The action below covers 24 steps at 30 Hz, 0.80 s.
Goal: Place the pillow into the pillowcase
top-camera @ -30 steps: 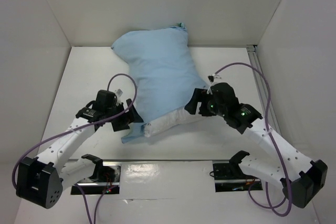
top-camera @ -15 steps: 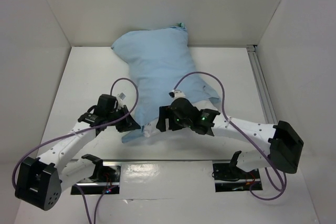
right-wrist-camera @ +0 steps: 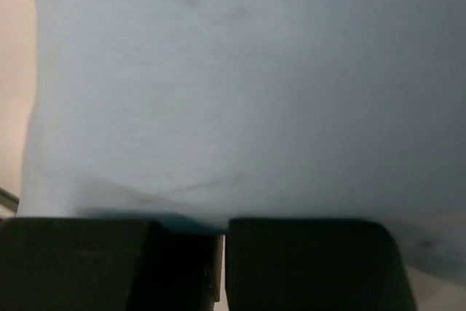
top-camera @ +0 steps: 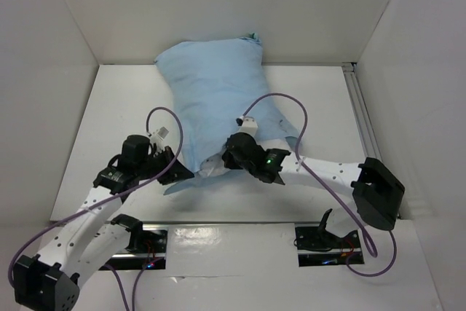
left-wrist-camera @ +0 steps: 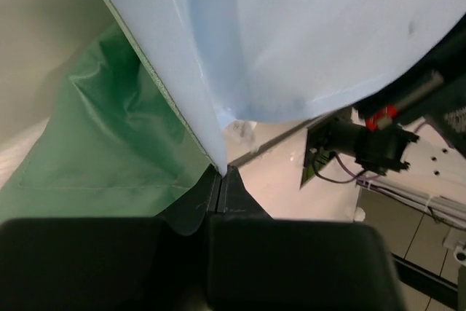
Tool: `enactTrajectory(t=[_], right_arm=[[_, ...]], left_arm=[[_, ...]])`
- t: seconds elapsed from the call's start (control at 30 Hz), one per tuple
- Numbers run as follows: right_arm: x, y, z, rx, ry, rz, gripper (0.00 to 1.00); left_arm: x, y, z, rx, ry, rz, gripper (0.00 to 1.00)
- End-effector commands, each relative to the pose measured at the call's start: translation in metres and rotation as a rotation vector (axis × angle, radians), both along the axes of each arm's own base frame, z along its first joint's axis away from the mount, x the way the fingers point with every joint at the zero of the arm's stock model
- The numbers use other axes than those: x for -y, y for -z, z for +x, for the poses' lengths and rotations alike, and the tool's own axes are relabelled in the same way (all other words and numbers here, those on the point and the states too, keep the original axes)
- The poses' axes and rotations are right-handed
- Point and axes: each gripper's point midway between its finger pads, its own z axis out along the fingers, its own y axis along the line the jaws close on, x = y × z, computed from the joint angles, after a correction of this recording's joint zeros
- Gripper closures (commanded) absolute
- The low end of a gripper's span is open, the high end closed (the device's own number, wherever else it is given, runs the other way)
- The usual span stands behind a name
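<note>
The light blue pillowcase (top-camera: 218, 100) lies bulging from the back wall toward me, and its sea-green face (left-wrist-camera: 95, 143) shows in the left wrist view. The white end of the pillow (top-camera: 210, 170) shows at the near opening. My left gripper (top-camera: 180, 173) is shut on the pillowcase's near left edge, and the cloth (left-wrist-camera: 291, 34) rises straight from its closed tips (left-wrist-camera: 220, 172). My right gripper (top-camera: 220, 163) sits at the middle of the near edge. Its jaws (right-wrist-camera: 222, 232) are closed against the blue cloth (right-wrist-camera: 247, 92), which fills that view.
White walls (top-camera: 65, 20) enclose the table on three sides. An aluminium rail (top-camera: 362, 114) runs along the right side. A shiny metal bar (top-camera: 233, 225) with the two arm mounts crosses the near edge. Purple cables (top-camera: 280, 100) loop above both wrists.
My right arm swung left from the pillow's right side to the near opening and closed there. My left gripper closed on the corner. The exposed white pillow end is now partly hidden by my right gripper.
</note>
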Motion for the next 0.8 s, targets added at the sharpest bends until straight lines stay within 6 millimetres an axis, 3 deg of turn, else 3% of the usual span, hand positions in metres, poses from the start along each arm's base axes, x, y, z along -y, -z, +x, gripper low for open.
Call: enactTrajectory(t=[0.0, 0.07, 0.17, 0.27, 0.3, 0.37, 0.47, 0.5, 0.67, 0.77], right_arm=[[0.030, -0.091, 0.059, 0.241, 0.261, 0.085, 1.00], [0.041, -0.122, 0.066, 0.307, 0.286, 0.102, 1.00], [0.054, -0.141, 0.079, 0.361, 0.341, 0.106, 1.00], [0.054, -0.134, 0.096, 0.355, 0.366, 0.095, 1.00], [0.053, -0.119, 0.103, 0.338, 0.371, 0.064, 1.00], [0.055, -0.107, 0.116, 0.319, 0.380, 0.053, 1.00], [0.036, -0.124, 0.123, 0.331, 0.319, 0.119, 1.00], [0.033, -0.140, 0.128, 0.362, 0.293, 0.132, 1.00], [-0.028, -0.184, 0.125, 0.396, 0.013, 0.227, 1.00], [-0.075, -0.202, 0.104, 0.422, -0.212, 0.308, 1.00]], left_arm=[[0.015, -0.050, -0.016, 0.097, 0.131, -0.112, 1.00], [0.021, -0.078, -0.026, 0.143, 0.192, -0.178, 1.00], [0.029, -0.110, -0.041, 0.192, 0.272, -0.254, 1.00], [0.031, -0.138, -0.058, 0.239, 0.324, -0.312, 1.00], [0.032, -0.145, -0.063, 0.248, 0.339, -0.326, 1.00], [0.031, -0.166, -0.070, 0.312, 0.356, -0.349, 1.00], [0.029, -0.183, -0.076, 0.362, 0.360, -0.362, 1.00], [0.028, -0.191, -0.081, 0.378, 0.358, -0.375, 1.00], [0.026, -0.209, -0.083, 0.421, 0.341, -0.384, 1.00], [0.024, -0.207, -0.081, 0.442, 0.328, -0.365, 1.00]])
